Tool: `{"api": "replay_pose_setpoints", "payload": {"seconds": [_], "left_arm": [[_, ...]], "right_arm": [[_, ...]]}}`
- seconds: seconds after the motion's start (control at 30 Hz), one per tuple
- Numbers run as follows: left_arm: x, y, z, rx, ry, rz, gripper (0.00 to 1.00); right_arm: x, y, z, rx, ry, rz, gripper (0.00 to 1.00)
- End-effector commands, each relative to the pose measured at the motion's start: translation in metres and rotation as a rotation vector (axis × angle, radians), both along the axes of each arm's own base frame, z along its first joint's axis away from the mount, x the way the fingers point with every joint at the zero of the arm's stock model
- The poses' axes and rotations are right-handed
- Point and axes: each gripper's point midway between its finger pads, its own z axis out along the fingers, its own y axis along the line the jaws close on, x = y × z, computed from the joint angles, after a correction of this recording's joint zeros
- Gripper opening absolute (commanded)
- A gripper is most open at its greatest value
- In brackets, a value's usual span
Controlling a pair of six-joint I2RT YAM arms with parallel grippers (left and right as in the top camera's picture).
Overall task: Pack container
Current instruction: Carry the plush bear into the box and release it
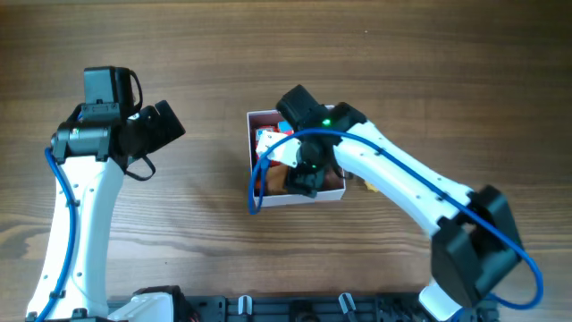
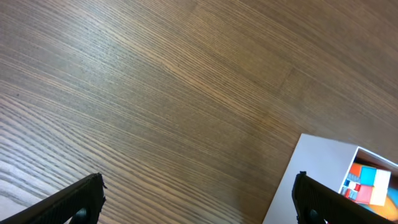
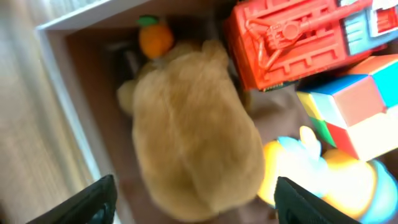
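- Table (image 1: 179,54): brown wood-grain surface that fills every view. Nothing of the room beyond it is visible.
- Left gripper (image 1: 163,125): positioned at 9 o'clock from the container and well apart from it. In the left wrist view, the left gripper (image 2: 199,177) has its jaws spread wide, with only bare table between them.
- Container (image 1: 250,161): located just right of centre on the table. White wall (image 2: 311,168) enters the left wrist view at 4 o'clock. The remainder is cut off by the frame edge.
- Right gripper (image 3: 194,186): suspended over the container, jaws apart, with one finger on each side of a tan plush toy (image 3: 193,130). No contact is visible.
- Contents: small orange item (image 3: 155,38) at 12 o'clock of the plush, red plastic toy (image 3: 286,37) at 2 o'clock, coloured cube (image 3: 348,106) at 3 o'clock. A blurred yellow-and-blue toy (image 3: 323,180) lies at 4 o'clock.
- Right arm (image 1: 402,183): enters from 4 o'clock and hides most of the container interior from overhead.
- Markings: print on the red-white-blue item (image 2: 367,183) is too small to read.
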Motion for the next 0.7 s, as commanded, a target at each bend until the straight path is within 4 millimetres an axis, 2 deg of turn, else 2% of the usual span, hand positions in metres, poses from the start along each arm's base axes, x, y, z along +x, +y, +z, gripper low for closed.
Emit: {"api": "replay_pose_setpoints", "payload": {"seconds": [0.0,0.07,0.1,0.13,0.2,0.23,0.27,0.57,0.6,0.67], "left_arm": [[0.000,0.003,-0.004,0.008,0.011,0.001,0.97],[0.000,0.003,-0.004,0.008,0.012,0.001,0.98],[0.000,0.003,-0.004,0.008,0.012,0.001,0.98],[0.000,0.003,-0.004,0.008,0.011,0.001,0.97],[0.000,0.003,-0.004,0.008,0.012,0.001,0.98],[0.000,0.003,-0.004,0.008,0.011,0.001,0.98],[0.000,0.003,-0.004,0.008,0.011,0.001,0.98],[0.000,0.003,-0.004,0.008,0.012,0.001,0.98],[0.000,0.003,-0.004,0.008,0.012,0.001,0.98],[0.000,0.003,-0.004,0.008,0.012,0.001,0.97]], "right_arm": [[-0.016,-0.002,0.015,0.023,0.014,0.098,0.82],[-0.016,-0.002,0.017,0.026,0.012,0.094,0.82],[-0.013,0.000,0.018,0.035,0.010,0.052,0.76],[-0.010,0.002,0.019,0.045,0.008,0.018,0.64],[-0.005,0.007,0.020,0.066,-0.009,-0.007,0.17],[-0.003,0.009,0.021,0.071,-0.016,-0.008,0.08],[-0.002,0.010,0.021,0.075,-0.019,-0.012,0.04],[-0.003,0.017,0.021,0.110,-0.007,0.004,0.04],[-0.002,0.017,0.019,0.109,-0.006,0.004,0.04],[-0.003,0.017,0.003,0.086,0.023,0.002,0.04]]}}
